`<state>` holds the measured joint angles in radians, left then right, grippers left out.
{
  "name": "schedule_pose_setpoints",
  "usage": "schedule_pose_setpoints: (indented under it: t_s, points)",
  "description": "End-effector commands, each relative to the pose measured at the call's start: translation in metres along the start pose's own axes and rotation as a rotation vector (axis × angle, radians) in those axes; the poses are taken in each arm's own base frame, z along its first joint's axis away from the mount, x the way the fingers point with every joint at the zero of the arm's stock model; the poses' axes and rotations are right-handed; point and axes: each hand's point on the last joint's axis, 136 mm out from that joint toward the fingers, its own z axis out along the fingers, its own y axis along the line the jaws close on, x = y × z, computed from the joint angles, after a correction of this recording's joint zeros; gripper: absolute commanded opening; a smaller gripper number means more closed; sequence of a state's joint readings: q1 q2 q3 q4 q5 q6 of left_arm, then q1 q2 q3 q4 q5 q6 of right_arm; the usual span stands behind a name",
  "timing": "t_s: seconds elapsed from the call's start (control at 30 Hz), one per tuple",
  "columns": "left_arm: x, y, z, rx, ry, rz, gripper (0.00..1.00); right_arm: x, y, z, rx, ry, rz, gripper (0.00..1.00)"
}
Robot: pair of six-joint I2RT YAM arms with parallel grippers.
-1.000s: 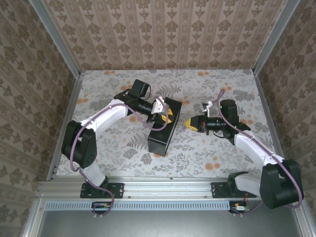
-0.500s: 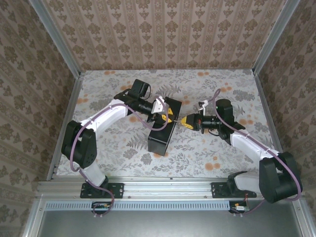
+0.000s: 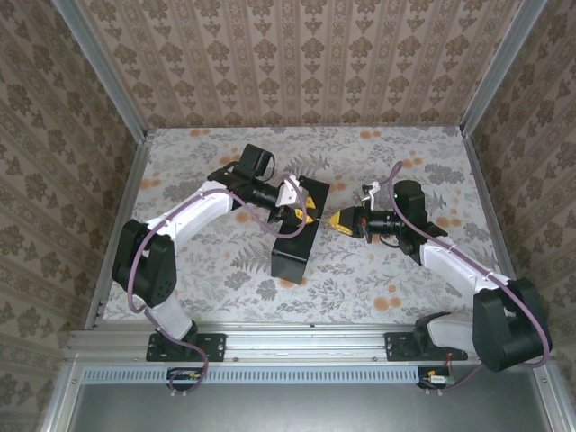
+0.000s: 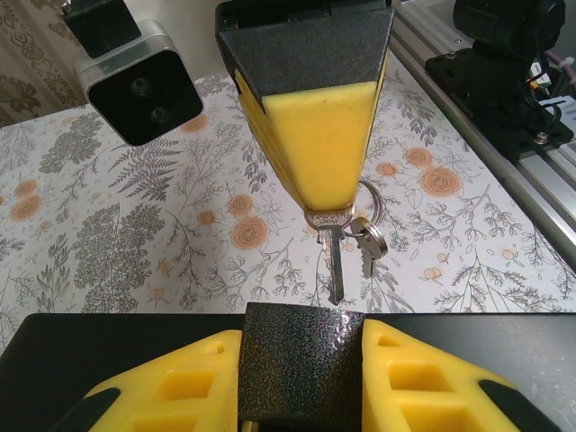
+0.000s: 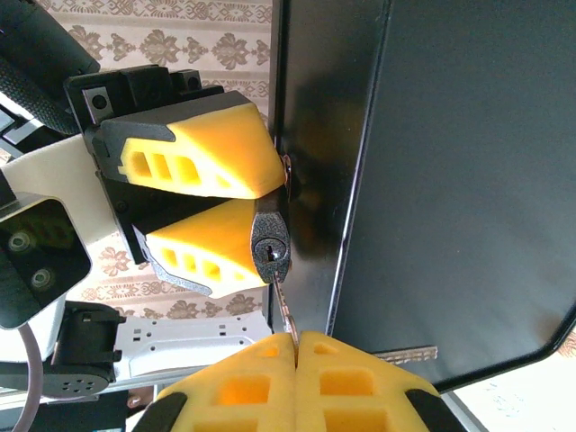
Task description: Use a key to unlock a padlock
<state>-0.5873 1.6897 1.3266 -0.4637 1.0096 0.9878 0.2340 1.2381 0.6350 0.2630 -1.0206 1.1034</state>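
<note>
The padlock sits clamped between the left gripper's yellow fingers, keyhole end facing the right gripper. The right gripper's jaws are closed on the key, whose tip sits right at the padlock's keyhole face, at 6 o'clock of the keyhole in the right wrist view. A spare key hangs beside it. In the top view the left arm reaches in from 7 o'clock and the right from 5 o'clock. The grippers meet tip to tip at the 3 o'clock edge of the black box.
</note>
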Motion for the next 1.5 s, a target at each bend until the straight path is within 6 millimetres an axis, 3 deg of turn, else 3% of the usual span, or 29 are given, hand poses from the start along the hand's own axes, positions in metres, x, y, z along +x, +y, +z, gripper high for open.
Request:
schedule_pose_setpoints:
  t_s: [0.0, 1.47]
  points:
    - [-0.0180, 0.0028, -0.0032, 0.006, -0.075, 0.042, 0.27, -0.0050, 0.0180, -0.0016, -0.022, -0.021, -0.059, 0.00]
    - [-0.0246, 0.0040, -0.0029, -0.007, -0.094, 0.038, 0.26, -0.0087, 0.0214, 0.0065, -0.034, -0.035, -0.063, 0.00]
